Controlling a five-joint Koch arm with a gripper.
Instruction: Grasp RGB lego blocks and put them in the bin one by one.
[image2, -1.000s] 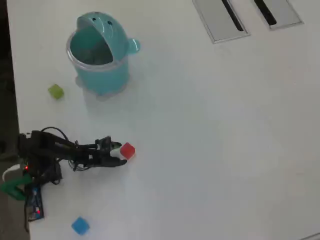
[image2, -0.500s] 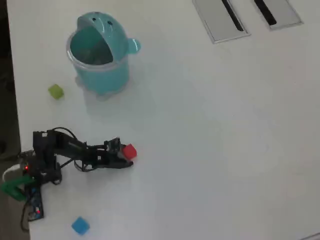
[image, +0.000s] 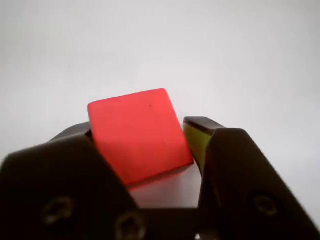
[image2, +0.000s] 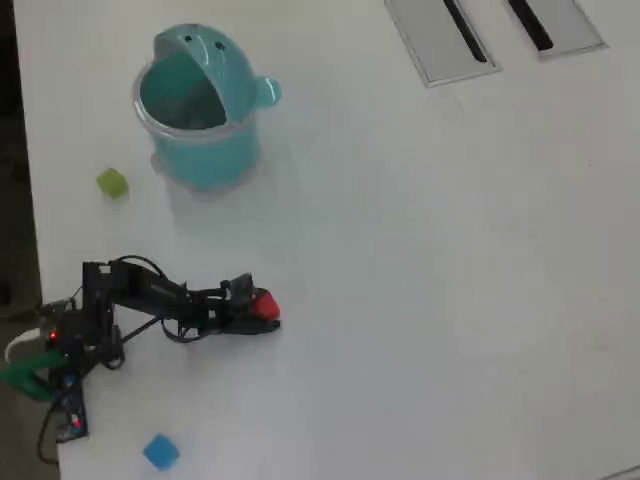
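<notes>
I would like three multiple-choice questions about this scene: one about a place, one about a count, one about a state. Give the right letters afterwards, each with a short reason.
1. In the overhead view, where does the yellow-green block lie?
A. inside the bin
B. on the table left of the bin
C. on a grey plate

2. How many blocks lie loose on the table, away from the gripper?
A. none
B. one
C. two

3. Where is the red block relative to the gripper?
A. between its two jaws
B. far ahead of it
C. inside the bin

Answers:
1 B: the overhead view shows it on the white table, apart from the bin's left side.
2 C: the yellow-green one and the blue block.
3 A: in the wrist view a dark jaw stands on each side of it; whether they press it is unclear.
</notes>
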